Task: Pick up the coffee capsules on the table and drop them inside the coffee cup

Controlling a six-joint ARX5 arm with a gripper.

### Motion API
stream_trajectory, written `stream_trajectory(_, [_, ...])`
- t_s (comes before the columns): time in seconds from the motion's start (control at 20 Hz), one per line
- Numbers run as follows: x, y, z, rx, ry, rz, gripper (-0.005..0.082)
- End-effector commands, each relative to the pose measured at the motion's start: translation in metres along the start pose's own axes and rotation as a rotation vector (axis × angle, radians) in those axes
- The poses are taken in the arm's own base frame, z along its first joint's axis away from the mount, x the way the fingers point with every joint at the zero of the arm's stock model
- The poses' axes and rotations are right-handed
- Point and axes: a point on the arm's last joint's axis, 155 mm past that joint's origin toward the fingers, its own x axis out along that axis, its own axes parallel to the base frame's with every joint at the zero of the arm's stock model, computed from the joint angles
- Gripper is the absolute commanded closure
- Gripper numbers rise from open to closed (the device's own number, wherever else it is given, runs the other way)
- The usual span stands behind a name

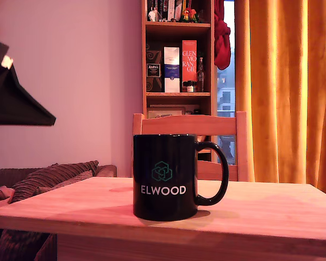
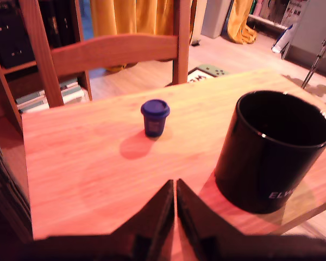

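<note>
Table (image 1: 271, 209) before chair (image 1: 190, 125), possibly bookshelf (image 1: 176, 54)

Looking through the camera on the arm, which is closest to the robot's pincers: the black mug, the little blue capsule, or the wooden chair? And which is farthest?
1. Coffee cup, just beside the gripper.
2. Blue capsule, standing further out on the table.
3. Chair, beyond the table's far edge.

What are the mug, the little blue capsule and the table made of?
Mug: probably glazed ceramic; glossy black with bright reflections. Capsule: looks like matte blue plastic, though coated metal is possible. Table: light wood with visible grain, smooth finish.
</note>
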Motion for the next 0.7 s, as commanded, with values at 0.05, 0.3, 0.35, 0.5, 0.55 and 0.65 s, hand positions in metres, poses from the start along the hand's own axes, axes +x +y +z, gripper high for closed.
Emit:
stream_trajectory(0.05, [0.001, 0.001, -0.008, 0.002, 0.015, 0.001, 0.0778])
stream_trajectory(0.3, [0.009, 0.004, -0.015, 0.054, 0.033, 0.006, 0.0492])
stream_trajectory(0.35, [0.012, 0.005, -0.014, 0.067, 0.029, 0.005, 0.0360])
stream_trajectory(0.5, [0.023, 0.008, -0.019, 0.103, 0.034, 0.004, 0.0309])
stream_trajectory(0.55, [0.026, 0.009, -0.022, 0.101, 0.039, 0.004, 0.0309])
stream_trajectory(0.65, [0.032, 0.011, -0.025, 0.107, 0.042, 0.002, 0.0309])
